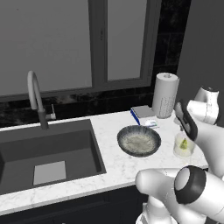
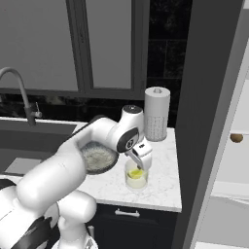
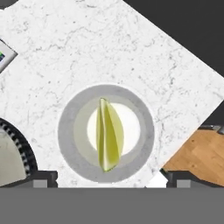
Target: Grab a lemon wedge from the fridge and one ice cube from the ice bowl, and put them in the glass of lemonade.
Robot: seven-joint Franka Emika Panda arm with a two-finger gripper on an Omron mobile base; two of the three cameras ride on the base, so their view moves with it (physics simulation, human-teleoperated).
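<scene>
Yellow-green lemon wedge [image 3: 108, 135] lies inside the glass of lemonade [image 3: 70, 131], and we see our gripper [image 3: 107, 178] poised directly above it with its fingers spread wide, holding nothing.

We find the wedge standing on edge in the pale liquid at the centre of the hand view, its points toward twelve and six o'clock, while the two dark fingertips [image 3: 43, 177] sit well apart at seven and five o'clock, outside the glass rim. From the right base view, we see the glass on the white marble counter [image 2: 163, 182], with the ice bowl [image 2: 99, 158] just beside it at ten o'clock and the paper towel roll [image 2: 157, 113] upright at one o'clock. At three o'clock the fridge [image 2: 214, 97] stands open.
</scene>
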